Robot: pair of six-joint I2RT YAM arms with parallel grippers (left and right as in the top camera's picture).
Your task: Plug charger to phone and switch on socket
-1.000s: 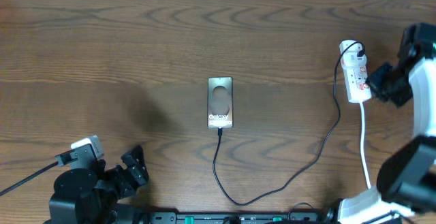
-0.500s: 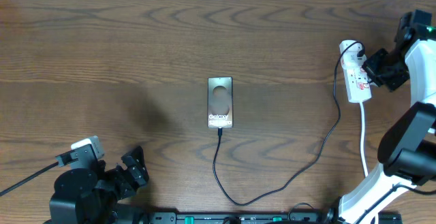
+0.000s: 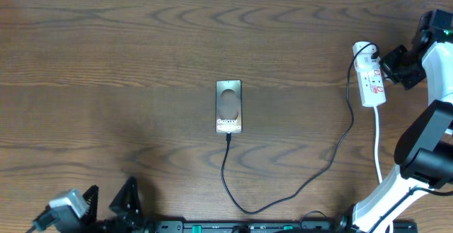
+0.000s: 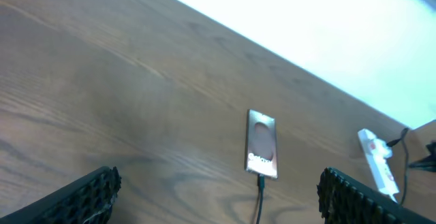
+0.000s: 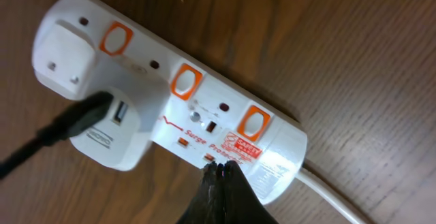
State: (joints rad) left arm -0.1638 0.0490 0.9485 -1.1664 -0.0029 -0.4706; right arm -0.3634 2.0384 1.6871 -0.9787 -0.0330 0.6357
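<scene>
The phone lies mid-table, face up with "Galaxy" lettering; it also shows in the left wrist view. The black charger cable runs from the phone's near end in a loop to the adapter on the white socket strip. Its connector sits in the phone's port. My right gripper is shut, its tips above the strip's side by a small red switch. The strip carries a white adapter with the black cable in it. My left gripper is open and empty, high at the front left.
The strip's white cord runs down toward the front right beside my right arm. The table's far edge meets a white wall. A black rail lines the front edge.
My left arm has drawn back toward the front left corner, and its gripper is still open. My right gripper has shifted up along the strip's right side.
</scene>
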